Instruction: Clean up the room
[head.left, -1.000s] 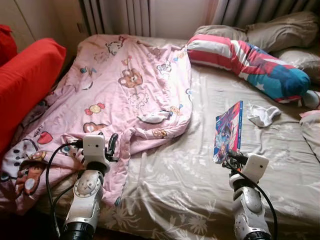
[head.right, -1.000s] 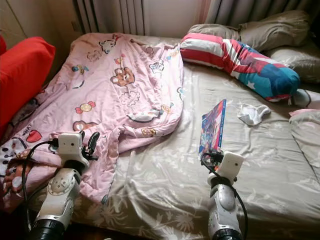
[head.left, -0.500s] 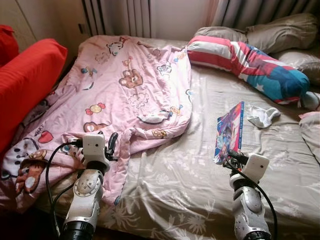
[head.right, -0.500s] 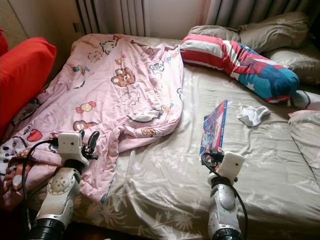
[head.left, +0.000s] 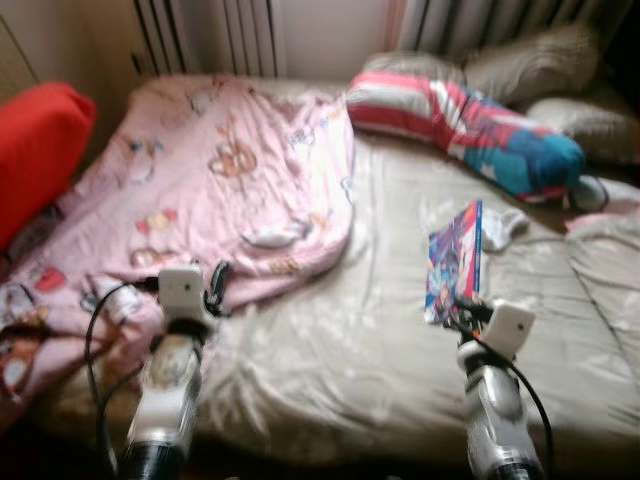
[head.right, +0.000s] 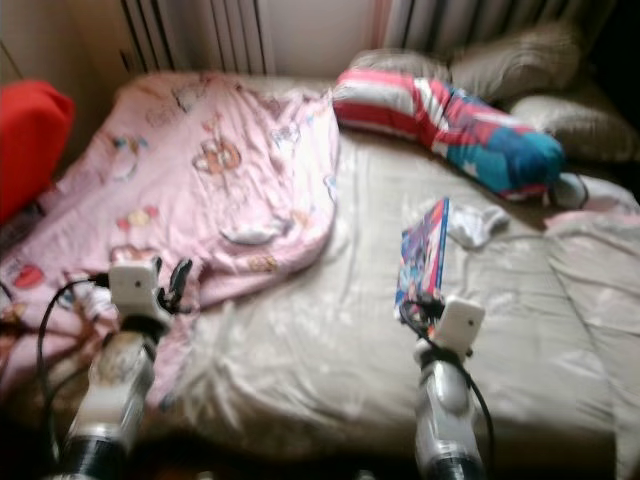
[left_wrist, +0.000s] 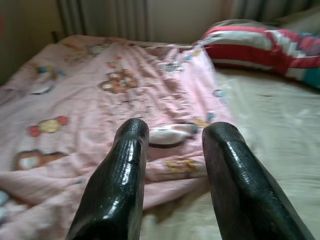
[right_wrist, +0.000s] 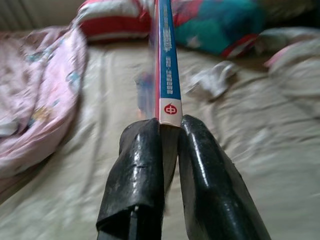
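Two long black fingers of the right gripper (right_wrist: 170, 135) clamped on the spine edge of a thin, colourful blue-and-red picture book (head.left: 455, 262), held on edge above the beige floral bedsheet (head.left: 380, 330). Just beyond the book, a small crumpled white sock (head.left: 498, 227) on the sheet. Left gripper (left_wrist: 172, 145) with fingers spread apart and empty, over the near edge of a rumpled pink cartoon-printed quilt (head.left: 220, 190). At the far side, a long red, white and blue striped bolster pillow (head.left: 470, 130) and grey pillows (head.left: 530, 70). Red cushion (head.left: 40, 150) off to the left. Head views blurred.
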